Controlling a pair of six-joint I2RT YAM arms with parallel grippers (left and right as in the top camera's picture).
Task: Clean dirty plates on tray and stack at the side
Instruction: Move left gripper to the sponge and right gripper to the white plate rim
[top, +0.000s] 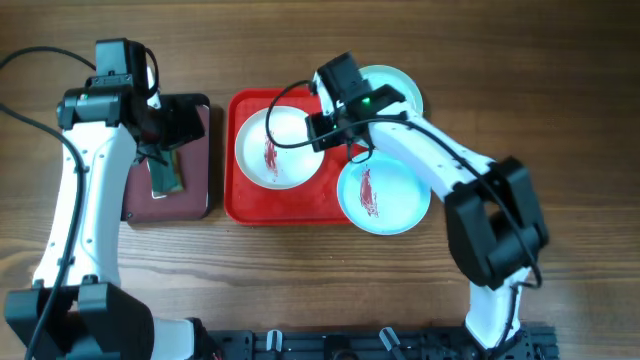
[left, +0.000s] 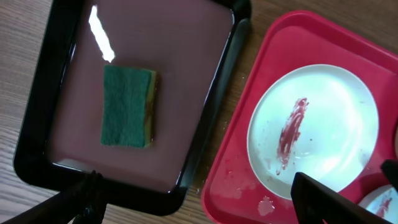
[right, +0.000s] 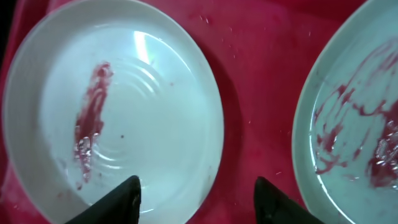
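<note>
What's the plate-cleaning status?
Left jaws open over dark tray, sponge untouched. Right jaws open astride white plate rim, on red tray. Sauce smears on it and aqua plate. Nothing blocking.

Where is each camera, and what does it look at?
Overhead: above the table, facing straight down; shows both arms, the red tray, the plates.
Left wrist: on the left arm, facing down at the sponge in the dark tray; own fingertips at bottom.
Right wrist: on the right arm, close above the white plate and an aqua plate; own fingertips at bottom.
Shared: all show the white plate.
</note>
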